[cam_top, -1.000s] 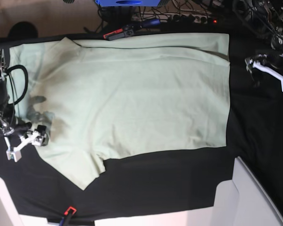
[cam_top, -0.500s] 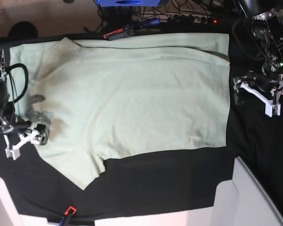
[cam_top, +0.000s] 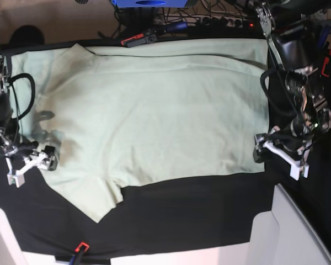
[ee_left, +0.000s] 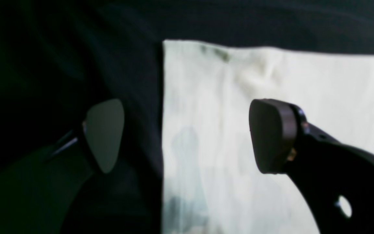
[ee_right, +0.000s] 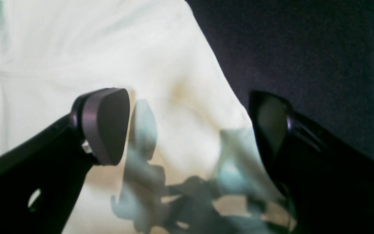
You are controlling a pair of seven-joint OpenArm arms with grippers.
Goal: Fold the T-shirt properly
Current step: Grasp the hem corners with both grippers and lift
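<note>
Spread nearly flat across the black cloth, the T-shirt: one long edge already doubled over along the far side, a sleeve poking out at the near left corner. Judged barely begun as folding goes; sleeves and the main folds across the body all left to do.

At the T-shirt's right hem, near its lower corner, hovered the left gripper, jaws spread wide and empty. From its wrist camera, one pad over the pale fabric, the other over dark cloth, the hem edge running between them. Not possible to say whether either pad touched the fabric.

At the T-shirt's left edge, beside the sleeve, sat the right gripper, also gaping wide, nothing held. Seen from its wrist camera straddling the fabric's edge, shadows thrown across the sleeve below.

Beyond the T-shirt's far edge, a red-handled tool and a tangle of cables. Past the near edge, a white panel at the right and a small red clip at the left. Nothing lying on the T-shirt itself to block a fold.
</note>
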